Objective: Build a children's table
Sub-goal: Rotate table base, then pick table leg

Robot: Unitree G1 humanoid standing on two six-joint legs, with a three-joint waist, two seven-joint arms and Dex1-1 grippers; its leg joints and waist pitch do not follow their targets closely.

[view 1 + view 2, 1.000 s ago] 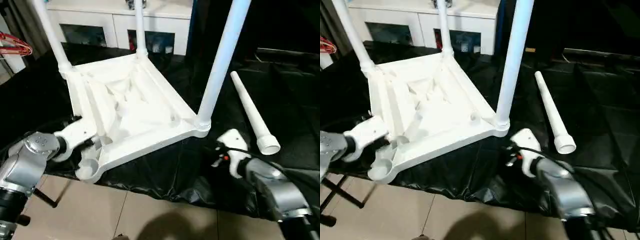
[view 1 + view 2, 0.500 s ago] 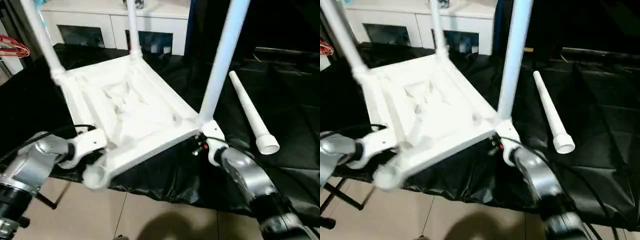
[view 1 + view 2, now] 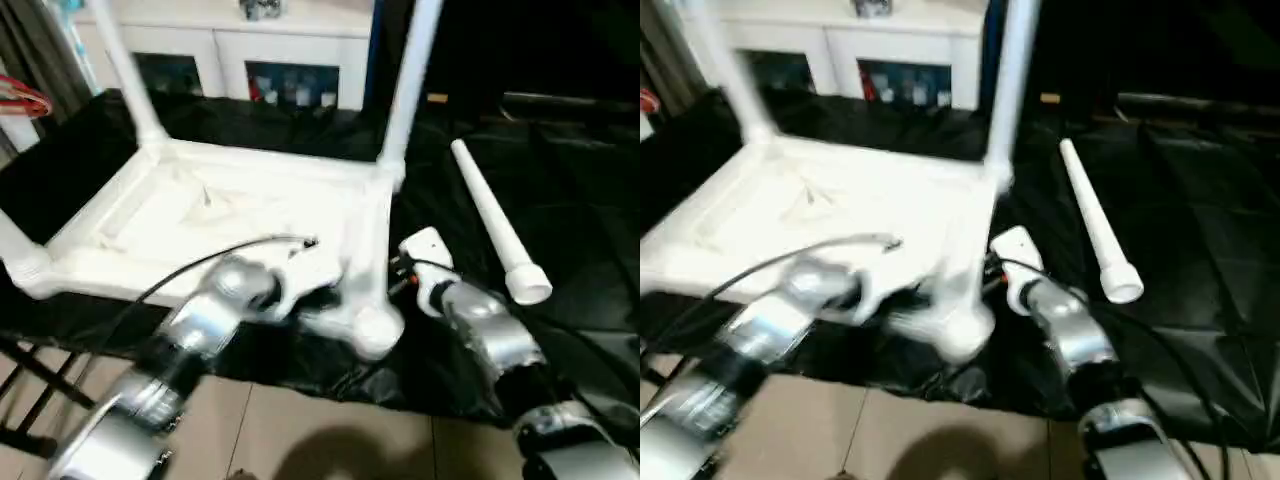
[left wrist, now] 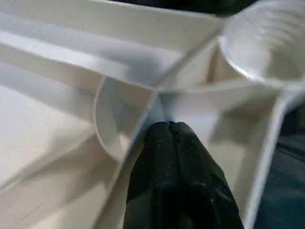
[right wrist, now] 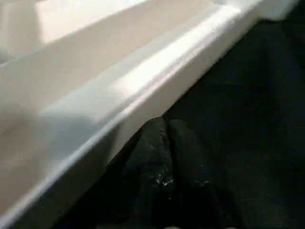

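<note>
Left wrist view: closed left jaws (image 4: 170, 125) (right (image 5: 167, 123) likewise) touch table top (image 4: 57, 119) ribs.

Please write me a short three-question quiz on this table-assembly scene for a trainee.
1. True or false: the loose white tapered plastic leg lies on the black sheet, apart from the upturned white plastic table top.
2. How many legs stand fitted in the table top's corner sockets?
3. Multiple choice: the left pincer is (a) wide open, (b) shut, with its tips against a rib of the top's underside, (c) shut on the loose leg.

Key
1. True.
2. Three; the near corner socket is empty.
3. b. The right pincer is shut as well, by the top's edge.
</note>
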